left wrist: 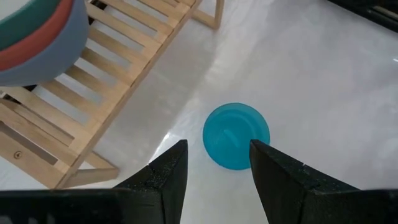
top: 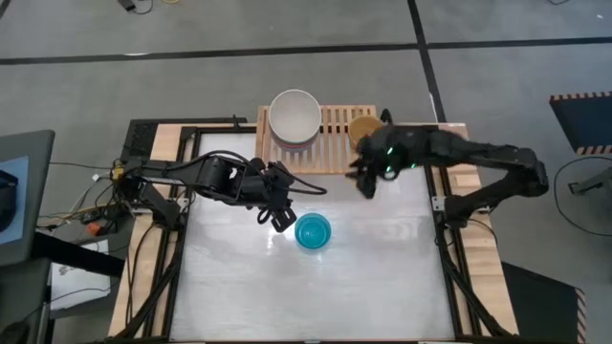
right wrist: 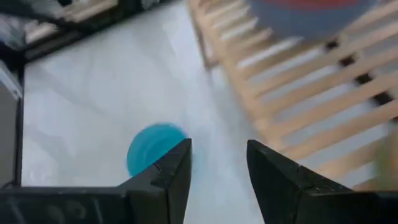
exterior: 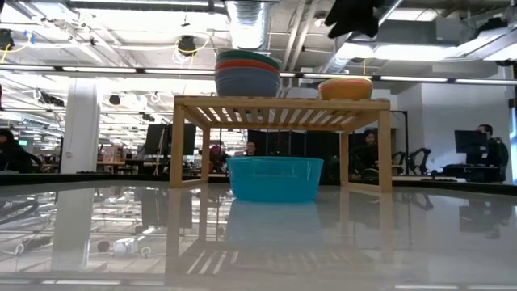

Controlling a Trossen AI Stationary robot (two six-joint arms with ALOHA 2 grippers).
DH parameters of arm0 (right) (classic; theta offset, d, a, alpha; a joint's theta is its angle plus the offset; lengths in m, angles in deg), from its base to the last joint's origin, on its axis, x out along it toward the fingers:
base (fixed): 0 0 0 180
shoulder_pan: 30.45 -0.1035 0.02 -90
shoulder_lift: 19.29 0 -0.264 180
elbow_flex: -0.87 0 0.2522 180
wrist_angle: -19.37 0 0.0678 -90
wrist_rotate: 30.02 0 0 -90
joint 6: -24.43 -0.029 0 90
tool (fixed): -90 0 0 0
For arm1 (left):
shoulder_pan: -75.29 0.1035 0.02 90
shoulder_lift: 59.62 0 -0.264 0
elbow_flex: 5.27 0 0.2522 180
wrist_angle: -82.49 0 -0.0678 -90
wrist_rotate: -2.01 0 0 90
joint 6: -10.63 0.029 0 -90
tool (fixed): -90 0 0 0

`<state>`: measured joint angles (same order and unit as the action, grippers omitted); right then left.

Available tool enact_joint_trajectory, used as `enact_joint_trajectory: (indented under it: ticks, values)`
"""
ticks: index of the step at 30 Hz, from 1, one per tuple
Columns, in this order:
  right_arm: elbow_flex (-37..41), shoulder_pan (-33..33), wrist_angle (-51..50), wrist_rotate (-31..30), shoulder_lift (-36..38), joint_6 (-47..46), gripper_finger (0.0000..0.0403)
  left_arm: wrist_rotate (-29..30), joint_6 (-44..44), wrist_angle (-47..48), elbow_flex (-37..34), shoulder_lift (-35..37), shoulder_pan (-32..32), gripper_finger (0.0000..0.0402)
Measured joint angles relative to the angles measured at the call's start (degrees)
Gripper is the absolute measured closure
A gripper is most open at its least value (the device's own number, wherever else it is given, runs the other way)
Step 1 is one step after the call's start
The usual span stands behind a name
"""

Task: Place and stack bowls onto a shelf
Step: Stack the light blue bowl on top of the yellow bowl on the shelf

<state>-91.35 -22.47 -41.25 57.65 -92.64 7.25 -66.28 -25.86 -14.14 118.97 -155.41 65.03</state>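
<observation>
Glossy white table (top: 382,277), seated people (exterior: 488,153) behind.

Open workshop, apparently with desks (exterior: 121,166)

The light-wood slatted shelf (top: 330,139) stands at the upper middle of the high view. On its left part sits a stack of big bowls (top: 295,117), cream-white on top; on its right, a yellow bowl (top: 361,129). A cyan bowl (top: 313,231) sits upright on the table below, centre frame.
</observation>
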Motion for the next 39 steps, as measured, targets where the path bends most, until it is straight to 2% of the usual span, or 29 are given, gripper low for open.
enact_joint_trajectory:
  ticks: [7,13,22,31,35,39]
  values:
    - [0.09,-8.96,-0.58,-4.15,-10.06,-16.16,0.0236,0.0,-0.16,0.07,0.0,0.0,-0.07,0.0246]
    - [0.11,-12.75,-2.76,-6.39,-20.47,-22.39,0.0242,0.02,-1.5,0.51,0.0,0.0,-0.56,0.0246]
    - [0.11,-12.84,-0.69,-1.93,-31.94,-23.3,0.0243,0.05,-3.35,2.5,0.02,0.0,-1.7,0.0246]
    - [0.11,-12.11,3.44,1.13,-36.85,-21.82,0.0247,0.22,-4.92,6.04,0.02,0.0,-1.69,0.0246]
    - [0.2,-11.85,3.7,1.14,-37.77,-20.1,0.0271,0.28,-4.5,6.08,0.02,0.06,-1.68,0.0246]
    - [0.22,-11.84,3.95,1.18,-38.0,-18.4,0.0323,1.5,-3.77,6.24,0.02,0.43,-1.68,0.0246]
